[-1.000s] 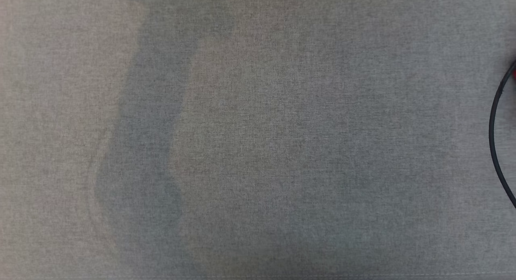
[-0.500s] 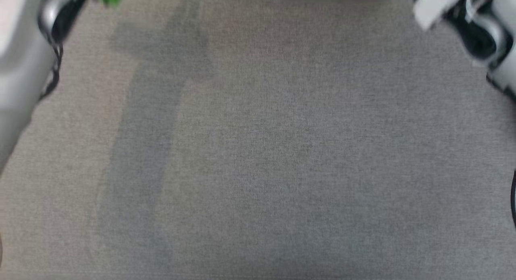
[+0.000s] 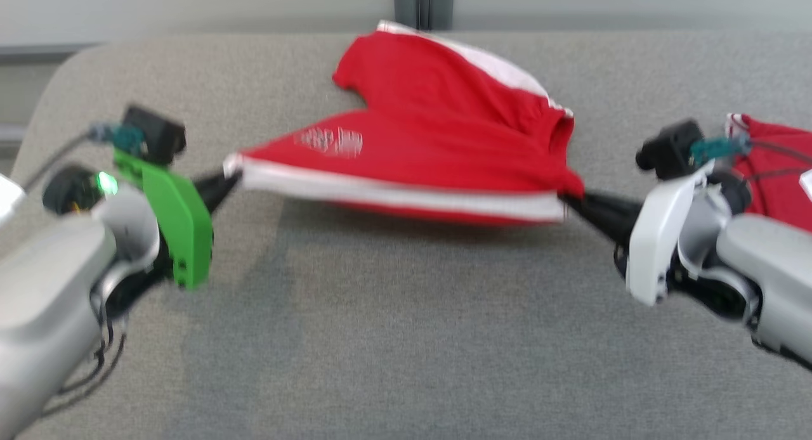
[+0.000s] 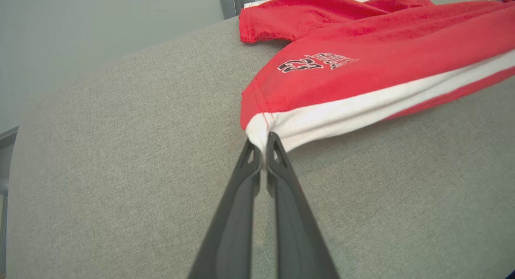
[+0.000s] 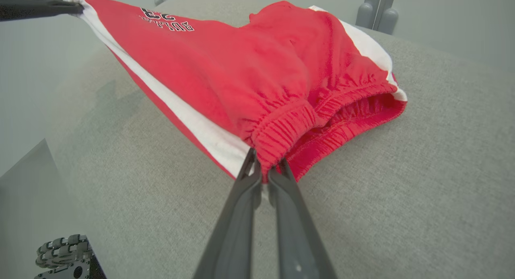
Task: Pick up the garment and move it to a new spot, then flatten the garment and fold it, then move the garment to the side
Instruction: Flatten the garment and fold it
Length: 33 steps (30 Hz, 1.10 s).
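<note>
Red shorts (image 3: 431, 142) pulled taut, left tool (image 3: 228, 177) pinching hem, right tool (image 3: 568, 202) pinching waistband, second red garment (image 3: 777, 180) nearby

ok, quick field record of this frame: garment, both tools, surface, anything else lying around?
garment: red shorts, white side stripe, print near one leg hem
left tool: shut on the leg-hem corner at the white stripe
right tool: shut on the elastic waistband
garment state: stretched between both tools, striped edge lifted, far leg resting on the surface
surface: grey fabric-covered top
other: second red garment at the head view's right edge
</note>
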Available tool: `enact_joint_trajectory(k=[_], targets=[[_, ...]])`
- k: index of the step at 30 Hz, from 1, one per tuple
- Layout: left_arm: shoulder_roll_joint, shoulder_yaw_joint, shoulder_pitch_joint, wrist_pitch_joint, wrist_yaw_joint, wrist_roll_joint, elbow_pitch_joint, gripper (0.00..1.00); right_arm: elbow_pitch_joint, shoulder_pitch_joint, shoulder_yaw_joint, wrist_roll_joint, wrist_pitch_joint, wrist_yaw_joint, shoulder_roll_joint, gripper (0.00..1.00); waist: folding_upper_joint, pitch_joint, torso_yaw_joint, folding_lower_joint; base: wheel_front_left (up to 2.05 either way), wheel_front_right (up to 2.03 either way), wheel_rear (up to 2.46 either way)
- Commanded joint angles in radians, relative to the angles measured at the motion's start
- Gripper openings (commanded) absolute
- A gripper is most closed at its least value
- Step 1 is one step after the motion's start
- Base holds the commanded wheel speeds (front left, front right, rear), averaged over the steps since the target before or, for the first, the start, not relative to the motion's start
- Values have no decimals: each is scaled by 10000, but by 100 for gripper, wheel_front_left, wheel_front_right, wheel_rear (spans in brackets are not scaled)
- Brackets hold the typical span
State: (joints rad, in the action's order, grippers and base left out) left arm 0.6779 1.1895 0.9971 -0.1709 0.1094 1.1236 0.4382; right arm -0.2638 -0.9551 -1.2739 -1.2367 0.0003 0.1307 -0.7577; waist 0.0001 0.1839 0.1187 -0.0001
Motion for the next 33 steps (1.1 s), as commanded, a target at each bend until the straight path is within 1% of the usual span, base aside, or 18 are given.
enact_joint_trajectory(k=[1, 3, 6, 10, 14, 15, 19, 21, 26, 33], targets=[[364, 73, -574, -283, -184, 325, -391, 0, 298, 553, -58, -38, 194, 1, -211, 0, -1, -1311, -281, 1, 0, 0, 0], [740, 191, -1193, -733, -504, 705, -1189, 0, 744, 1143, -63, -174, 516, 1, -526, 0, -1, -1565, -310, 1, 0, 0, 0], [1518, 356, -2037, -1286, -1203, 1093, -2520, 0, 1510, 1997, -70, -302, 1009, -1, -1094, 0, -1, -1839, -358, 1, 0, 0, 0], [2518, 465, -2830, -2032, -1990, 1751, -4274, 0, 2421, 2791, -58, -500, 1297, -5, -1851, 0, -1, -1945, -418, 1, 0, 0, 0], [3317, 418, -3166, -2387, -2561, 2179, -5685, 0, 3143, 3211, 196, -632, 1255, -5, -2242, 0, -1, -1877, -520, 1, 0, 0, 0], [3418, 343, -3169, -2374, -2651, 2292, -5884, 0, 3252, 3236, 284, -613, 1236, -5, -2270, 0, -1, -1825, -551, 1, 0, 0, 0], [3708, 178, -2923, -2703, -2584, 2609, -6351, 0, 3440, 3242, 610, -568, 1464, -5, -2192, 0, -1, -1428, -760, 1, 0, 0, 0], [3694, 163, -2672, -2984, -2462, 2631, -6355, 0, 3371, 3117, 832, -650, 1638, -5, -2087, 0, -1, -1139, -890, 1, 0, 0, 0], [3410, -154, -1591, -3831, -2067, 2615, -5802, 0, 3178, 2631, 1385, -911, 2239, -4, -1615, 0, -1, -84, -1249, 1, 0, 0, 0], [2697, -488, 290, -5446, -1343, 2726, -4577, 0, 2681, 1766, 2077, -1680, 3151, 2, -884, 0, -1, 1367, -1681, 1, 0, 0, 0]])
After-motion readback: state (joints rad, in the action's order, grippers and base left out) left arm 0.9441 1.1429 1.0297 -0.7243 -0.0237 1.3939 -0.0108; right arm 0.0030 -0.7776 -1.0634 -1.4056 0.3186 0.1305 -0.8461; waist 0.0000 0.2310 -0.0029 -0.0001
